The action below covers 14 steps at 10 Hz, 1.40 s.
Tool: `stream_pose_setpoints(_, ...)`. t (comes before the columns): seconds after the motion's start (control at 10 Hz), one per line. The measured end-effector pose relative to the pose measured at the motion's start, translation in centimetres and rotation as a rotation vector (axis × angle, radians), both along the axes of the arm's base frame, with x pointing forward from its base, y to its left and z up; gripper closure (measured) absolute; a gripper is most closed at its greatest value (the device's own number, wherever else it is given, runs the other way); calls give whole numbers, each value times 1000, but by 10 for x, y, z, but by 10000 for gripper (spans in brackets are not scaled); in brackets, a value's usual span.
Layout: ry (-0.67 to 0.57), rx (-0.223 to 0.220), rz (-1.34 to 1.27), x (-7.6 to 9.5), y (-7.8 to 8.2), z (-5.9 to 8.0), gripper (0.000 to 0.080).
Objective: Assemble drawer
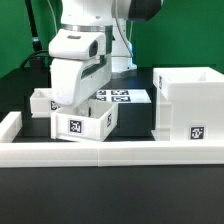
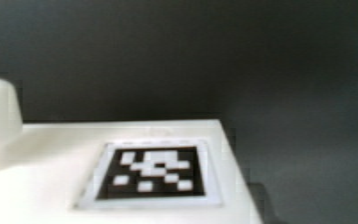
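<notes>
Tags: b/w square-pattern tag (image 1: 75, 126) on front of small drawer (image 1: 97, 118); one on big open case (image 1: 185, 100); several on marker board (image 1: 125, 97).
Wrist view: blurred tag close-up on white panel (image 2: 51, 150); dark desk (image 2: 247, 60) beyond.
Tool (image 1: 68, 107): low at small drawer's end toward ext. view's left; fingers hidden, can't tell if spread or pinching.
Edges/room: white rail (image 1: 100, 152) along front; dark gap btwn drawer and case.
Contents: case inside not visible.
</notes>
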<state>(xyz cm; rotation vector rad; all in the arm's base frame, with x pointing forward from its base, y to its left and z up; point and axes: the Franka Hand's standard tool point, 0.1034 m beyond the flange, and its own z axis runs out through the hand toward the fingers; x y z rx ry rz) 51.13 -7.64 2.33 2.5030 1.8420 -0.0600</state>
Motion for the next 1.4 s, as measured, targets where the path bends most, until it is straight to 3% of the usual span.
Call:
stream_pose_setpoints(0.4,35,-25,267,4,2,1,757)
stream_pose_setpoints(0.8,36,-25,228,2,1,-1,757)
stream_pose_setpoints(1.4,52,6,145,16,48,4,757)
